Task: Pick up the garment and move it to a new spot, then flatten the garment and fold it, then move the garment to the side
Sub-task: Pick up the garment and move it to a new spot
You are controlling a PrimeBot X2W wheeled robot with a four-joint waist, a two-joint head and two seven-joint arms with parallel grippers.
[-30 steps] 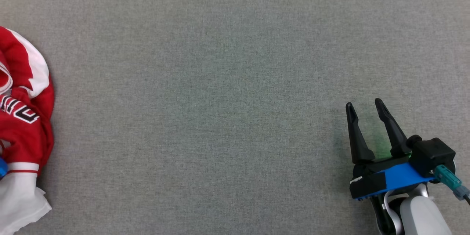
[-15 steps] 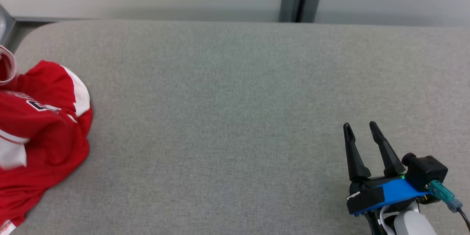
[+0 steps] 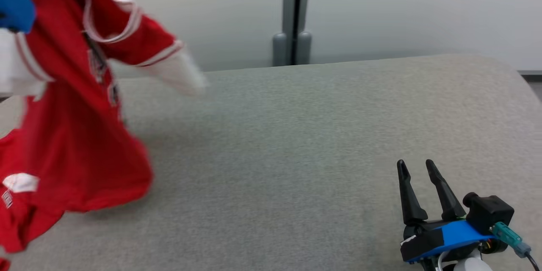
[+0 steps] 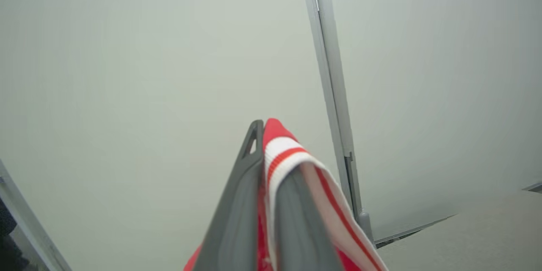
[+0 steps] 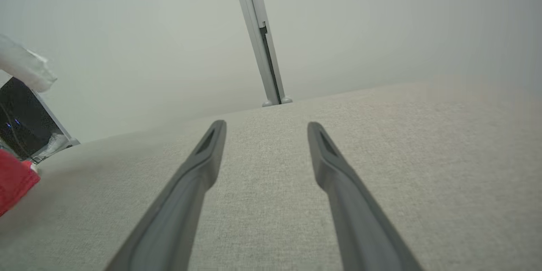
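The garment (image 3: 80, 152) is a red jersey with white sleeves and striped trim. It hangs in the air at the left of the head view, its lower part blurred just above the grey table (image 3: 296, 135). In the left wrist view my left gripper (image 4: 264, 129) is shut on a red-and-white striped edge of the garment (image 4: 288, 156), raised in front of the wall. My right gripper (image 3: 416, 167) moves above the table's near right, open and empty. The right wrist view has its fingers (image 5: 266, 129) spread over bare cloth, with a bit of the garment (image 5: 15, 182) at the far left.
A pale wall with a grey upright post (image 3: 293, 12) stands behind the table's far edge. The table's rounded right corner (image 3: 514, 72) is in view. A dark device (image 5: 21, 118) sits beyond the table's left end in the right wrist view.
The left gripper has shut on the garment and lifted it off the table at the left. The head camera has tilted up, bringing the wall into view. The right gripper stays open but has moved up and sideways a little.
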